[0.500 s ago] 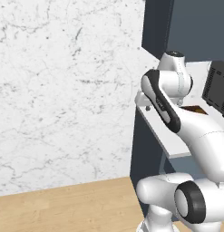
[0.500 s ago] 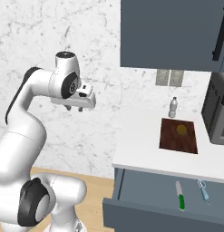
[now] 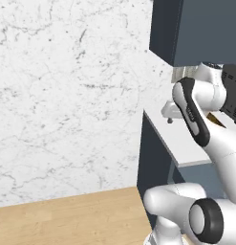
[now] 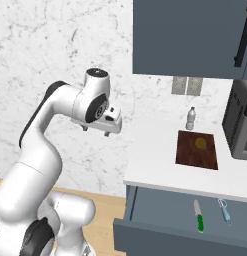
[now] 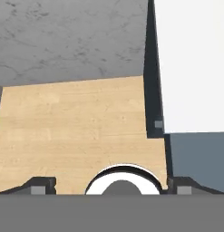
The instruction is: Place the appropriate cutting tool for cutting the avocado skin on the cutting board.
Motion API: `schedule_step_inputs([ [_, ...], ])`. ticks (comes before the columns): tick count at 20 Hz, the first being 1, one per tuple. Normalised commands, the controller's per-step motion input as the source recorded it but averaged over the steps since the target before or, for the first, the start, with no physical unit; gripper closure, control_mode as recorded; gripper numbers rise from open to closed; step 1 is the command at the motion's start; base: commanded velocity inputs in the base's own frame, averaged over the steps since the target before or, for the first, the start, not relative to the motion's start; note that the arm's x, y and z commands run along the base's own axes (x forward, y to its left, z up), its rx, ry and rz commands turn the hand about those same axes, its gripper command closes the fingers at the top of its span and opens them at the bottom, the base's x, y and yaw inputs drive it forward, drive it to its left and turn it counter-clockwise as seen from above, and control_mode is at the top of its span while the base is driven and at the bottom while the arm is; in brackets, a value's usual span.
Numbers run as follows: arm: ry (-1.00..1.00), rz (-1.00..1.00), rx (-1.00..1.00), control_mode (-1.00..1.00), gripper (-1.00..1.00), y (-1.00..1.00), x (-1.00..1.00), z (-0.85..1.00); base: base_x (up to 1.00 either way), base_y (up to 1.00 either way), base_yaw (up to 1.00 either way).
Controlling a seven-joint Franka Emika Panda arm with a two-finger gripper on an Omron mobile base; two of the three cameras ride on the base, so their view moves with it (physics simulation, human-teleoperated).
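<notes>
White and holding nothing, the gripper hangs well left of the counter, its jaws spread apart in the hand view, so the job looks barely begun. To its right, the cutting board lies on the counter with the avocado on it and a small clear bottle behind. Lower, in the open drawer, the cutting tool waits beside a pale blue utensil; no obstacle looks to bar the reach.

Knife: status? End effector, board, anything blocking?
End effector open, empty, left of counter. Knife in open drawer, untouched. Board holds avocado; bottle behind. Path clear.
</notes>
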Motion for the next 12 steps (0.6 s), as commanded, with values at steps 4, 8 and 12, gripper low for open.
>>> schedule_step_inputs([
  [4,0.06,-0.02,0.09,-1.0,-1.0,-1.0,-0.4,-0.56,0.0,0.0,0.0],
  [8,0.15,-0.01,0.07,-1.0,-1.0,-1.0,-0.35,-0.5,0.0,0.0,0.0],
  [12,0.2,0.0,0.03,-1.0,-1.0,-1.0,-0.26,-0.42,0.0,0.0,0.0],
])
